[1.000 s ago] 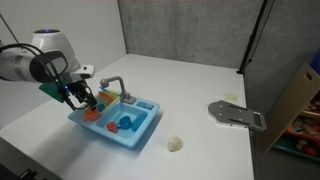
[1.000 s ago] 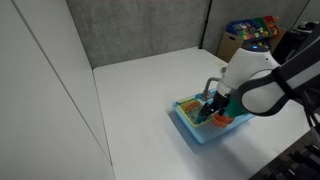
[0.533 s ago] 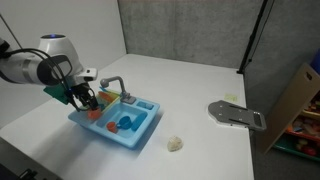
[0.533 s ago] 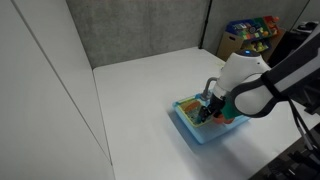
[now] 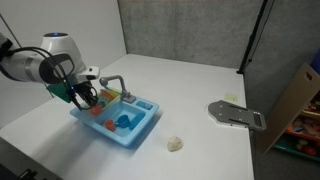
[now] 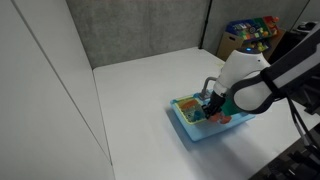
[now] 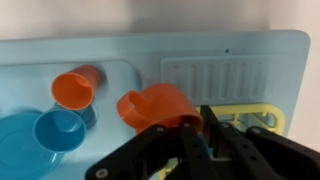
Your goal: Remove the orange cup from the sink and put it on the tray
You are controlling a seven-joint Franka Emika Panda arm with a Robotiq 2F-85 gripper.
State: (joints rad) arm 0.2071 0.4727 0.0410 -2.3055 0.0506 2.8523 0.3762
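The light-blue sink (image 5: pixel 140 126) (image 6: pixel 190 128) (image 7: pixel 230 48) stands on the white table. In the wrist view an orange cup (image 7: pixel 150 103) with a handle lies tilted at the edge of the basin, by the ribbed drainboard. My gripper (image 7: pixel 194 118) (image 5: pixel 86 97) (image 6: pixel 208 108) reaches down into the sink, its jaws closing on that cup's wall. A second, smaller orange cup (image 7: pixel 74 88) stands upright in the basin, apart from my fingers. The grey tray (image 5: pixel 236 115) lies far across the table, seen in an exterior view.
A blue cup (image 7: pixel 58 130) and a blue plate (image 7: pixel 15 140) sit in the basin. A yellow rack (image 7: pixel 262 112) lies beside my fingers. The grey faucet (image 5: pixel 112 82) rises at the sink's back edge. A pale beige lump (image 5: pixel 175 144) rests between sink and tray.
The jaws have gone from wide open to nearly shut on the orange cup. The arm has shifted a little lower over the sink.
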